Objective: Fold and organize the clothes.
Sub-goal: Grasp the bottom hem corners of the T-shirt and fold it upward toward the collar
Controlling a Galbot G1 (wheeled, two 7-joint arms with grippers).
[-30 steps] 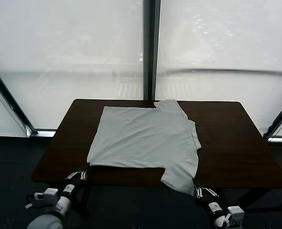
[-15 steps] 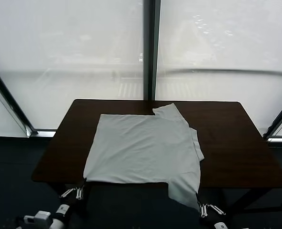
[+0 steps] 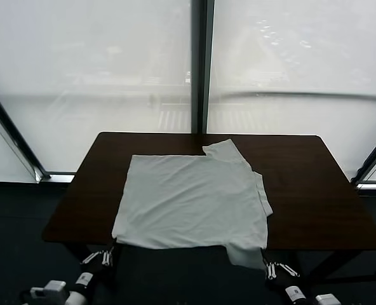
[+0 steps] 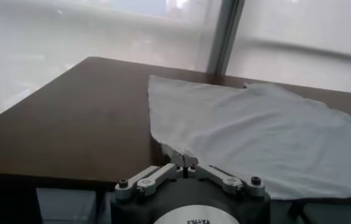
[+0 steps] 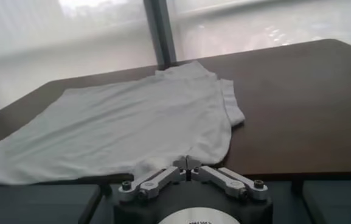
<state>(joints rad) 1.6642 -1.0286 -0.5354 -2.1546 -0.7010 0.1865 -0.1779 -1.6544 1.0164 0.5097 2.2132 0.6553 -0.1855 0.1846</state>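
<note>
Lower edge of the head view, nearest: left hand [image 3: 103, 257] at lower left, right hand [image 3: 270, 269] at lower right, both below the front edge of the worktop [image 3: 315, 197]. Each had its fingers pressed together on a near corner of the T-shirt [image 3: 194, 200]. Left wrist view showed the left hand [image 4: 184, 159] pinching the cloth at the hem corner; right wrist view showed the right hand [image 5: 187, 162] pinching its corner the same way.

T-shirt lay spread, plain white side up, across the centre of the dark worktop. Its near side ran off the front edge; the right-hand corner hung lower, a flap drooping past the edge at lower centre-right. Long axis ran from left to right across the frame. The neck end showed at the right side, another part folded near the far edge at centre. No print visible.

Cloth lay straight ahead of both hands, farther up the frame. Neither arm was clearly nearer; each held its own corner. Judgement: any fold likely carries the near side up the frame across that axis, both hands moving together to keep that side level.

Beyond the worktop: bright windows with a dark central post.
</note>
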